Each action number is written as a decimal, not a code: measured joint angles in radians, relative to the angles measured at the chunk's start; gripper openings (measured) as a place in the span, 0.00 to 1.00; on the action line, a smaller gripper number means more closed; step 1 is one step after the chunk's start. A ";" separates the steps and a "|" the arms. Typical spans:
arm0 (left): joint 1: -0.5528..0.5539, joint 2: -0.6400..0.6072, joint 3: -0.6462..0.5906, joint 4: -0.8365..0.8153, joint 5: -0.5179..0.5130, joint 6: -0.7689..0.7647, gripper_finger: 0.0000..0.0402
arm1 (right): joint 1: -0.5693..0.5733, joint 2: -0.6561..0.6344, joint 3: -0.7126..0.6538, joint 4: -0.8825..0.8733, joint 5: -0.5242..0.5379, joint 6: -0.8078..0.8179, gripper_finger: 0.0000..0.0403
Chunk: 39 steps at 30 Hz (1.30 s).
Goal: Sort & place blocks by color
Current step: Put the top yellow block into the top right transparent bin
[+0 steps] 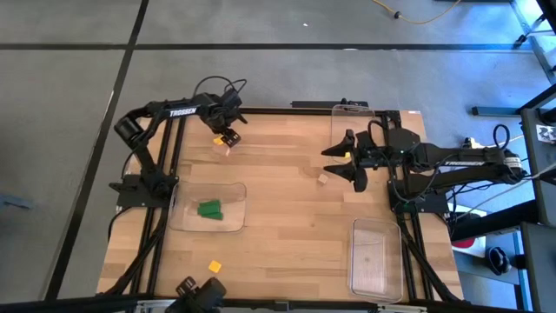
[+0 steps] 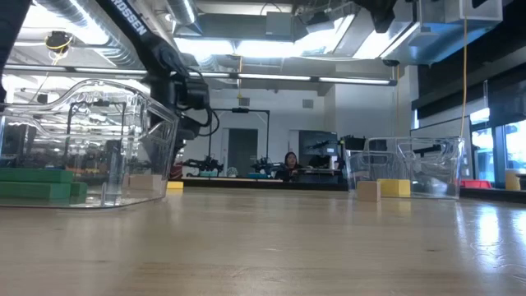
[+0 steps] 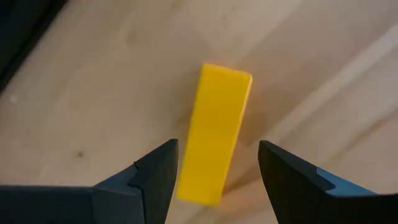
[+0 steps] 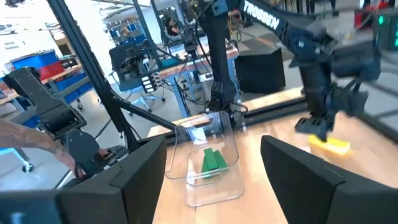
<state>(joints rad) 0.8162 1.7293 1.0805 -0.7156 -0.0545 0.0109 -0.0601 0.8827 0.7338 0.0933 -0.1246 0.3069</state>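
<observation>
Left gripper (image 3: pixel 214 168) spread wide, poised straddling yellow block (image 3: pixel 216 130) lying flat on counter (image 3: pixel 93 93) between its fingers, ready to close; right gripper (image 1: pixel 346 163) waiting open nearby, holding nothing.

I see the wooden counter (image 1: pixel 287 217) on a grey floor (image 1: pixel 69 104). Three clear trays sit on it: one at the left side (image 1: pixel 233 198), one near the front right corner (image 1: pixel 375 261), one at the back edge (image 1: pixel 356 117). Yellow cable (image 1: pixel 417 16) lies on the floor behind. Low view: a person (image 2: pixel 289 162) far back under ceiling lights (image 2: pixel 271 49).
</observation>
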 joint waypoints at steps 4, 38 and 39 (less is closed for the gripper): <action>0.006 0.029 0.000 0.019 -0.002 0.003 0.53 | 0.000 0.022 0.000 0.013 0.000 0.005 0.65; -0.046 -0.200 -0.002 0.124 0.094 -0.050 0.28 | 0.000 0.027 0.000 0.072 0.000 0.001 0.65; -0.066 -0.234 -0.002 0.153 0.103 -0.070 0.28 | 0.000 0.027 0.000 0.072 0.000 0.000 0.65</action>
<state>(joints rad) 0.7504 1.4956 1.0782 -0.5629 0.0487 -0.0592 -0.0601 0.9100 0.7341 0.1650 -0.1246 0.3069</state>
